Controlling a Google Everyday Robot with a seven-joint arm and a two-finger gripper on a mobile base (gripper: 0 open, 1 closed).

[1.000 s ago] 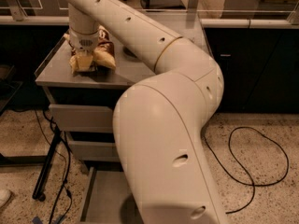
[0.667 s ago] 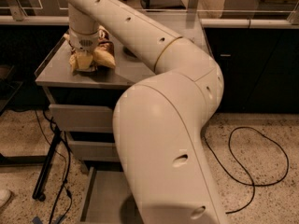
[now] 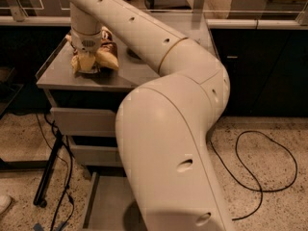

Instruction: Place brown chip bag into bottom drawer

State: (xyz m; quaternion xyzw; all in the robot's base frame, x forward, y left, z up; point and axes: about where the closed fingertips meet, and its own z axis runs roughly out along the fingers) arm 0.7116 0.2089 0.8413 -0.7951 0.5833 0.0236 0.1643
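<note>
The brown chip bag (image 3: 107,57) lies on top of the grey cabinet (image 3: 57,73), at its front left. My gripper (image 3: 87,61) reaches down from above onto the bag, and my wrist covers the bag's middle. The bottom drawer (image 3: 103,203) is pulled out at the foot of the cabinet; its flat grey floor shows, partly hidden behind my arm's big lower link (image 3: 168,167).
Two upper grey drawers (image 3: 82,121) are closed. A dark round object (image 3: 132,55) peeks out behind my arm on the cabinet top. A black stand leg (image 3: 48,174) and cables lie to the left of the drawer. A black cable (image 3: 262,170) loops on the floor at the right.
</note>
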